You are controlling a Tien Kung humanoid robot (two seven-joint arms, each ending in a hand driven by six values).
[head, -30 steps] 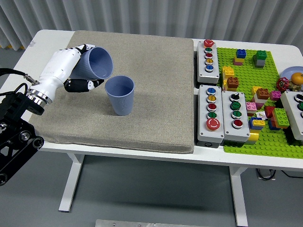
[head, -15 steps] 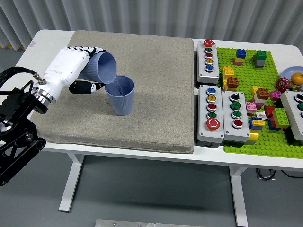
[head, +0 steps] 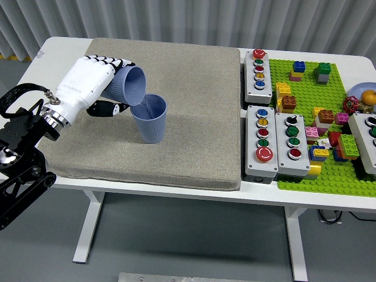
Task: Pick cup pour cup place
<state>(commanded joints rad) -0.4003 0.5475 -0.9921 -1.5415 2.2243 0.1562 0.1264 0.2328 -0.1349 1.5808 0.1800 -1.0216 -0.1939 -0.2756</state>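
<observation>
- Since a second ago, the left hand (head: 97, 82) has tipped its tilted cup (head: 130, 86) further, and its mouth hangs over the upright cup (head: 149, 118).
- Fingers (head: 111, 106) are wrapped around the tilted cup, grasping it.
- Rims appear to touch, though the overlap makes that hard to judge.
- Upright cup stands on the grey mat (head: 194, 100) covering the left of the white bench (head: 59, 47).
- Button boxes (head: 262, 141) and a green brick plate (head: 341, 170) lie to the right.
</observation>
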